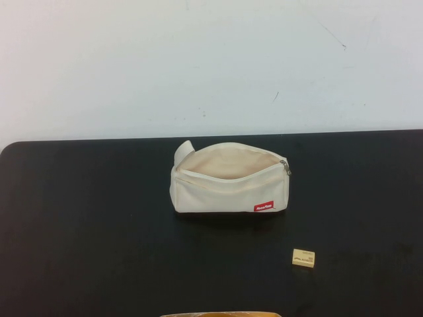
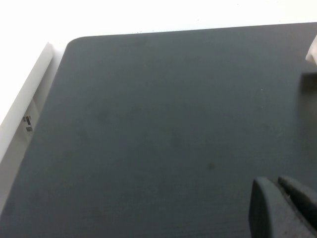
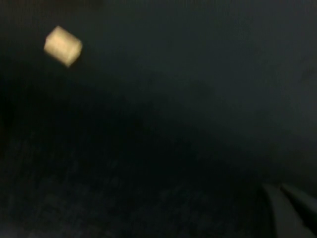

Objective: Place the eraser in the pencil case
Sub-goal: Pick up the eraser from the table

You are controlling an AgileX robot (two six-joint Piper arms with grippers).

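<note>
dark rubbery fingertips (image 2: 282, 208) of the left gripper (image 2: 277, 198) sit lower right of its wrist view, nearly together, holding nothing over bare black mat (image 2: 148, 124). right gripper (image 3: 285, 198): same corner, fingers narrow, empty. you'll find the eraser (image 1: 304, 258) lower right in the high view, flat and apart from the pencil case (image 1: 228, 181) at centre. its zip gapes upward, likely so you can drop the eraser straight in.
</note>
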